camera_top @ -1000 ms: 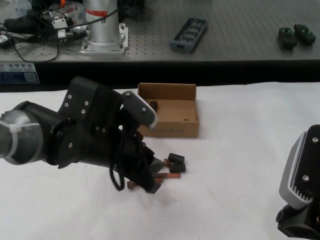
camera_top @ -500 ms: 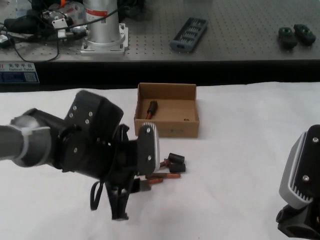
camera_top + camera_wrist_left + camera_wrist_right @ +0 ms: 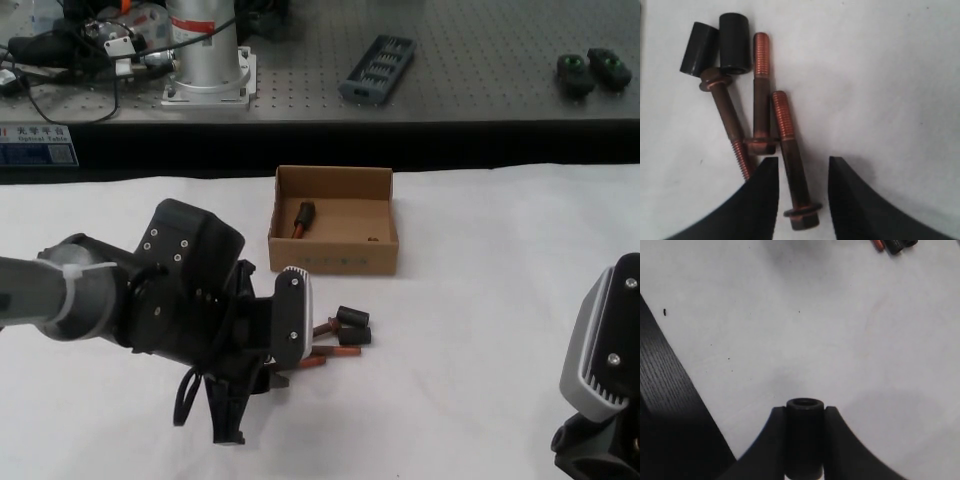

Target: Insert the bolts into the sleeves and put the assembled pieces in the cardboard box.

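Three copper bolts lie side by side on the white cloth, with two black sleeves (image 3: 735, 42) at their far ends. My left gripper (image 3: 802, 200) is open, its fingers on either side of the nearest bolt (image 3: 792, 160), close above the cloth. In the high view the left gripper (image 3: 245, 395) sits just left of the bolts (image 3: 335, 351) and sleeves (image 3: 352, 325). The cardboard box (image 3: 335, 262) holds one assembled piece (image 3: 303, 217). My right gripper (image 3: 804, 415) is shut on a black sleeve (image 3: 804, 410), held upright above the cloth; the right arm (image 3: 605, 370) is at the front right.
Behind the cloth runs a grey perforated bench with a metal post (image 3: 205, 50), cables, a bit holder (image 3: 377, 68) and black knobs (image 3: 592, 70). A dark table edge (image 3: 670, 405) borders the cloth beside the right gripper.
The left arm has pulled back from the box and come down over the loose bolts, turning as it went. An assembled piece now shows inside the box. The right arm has kept still.
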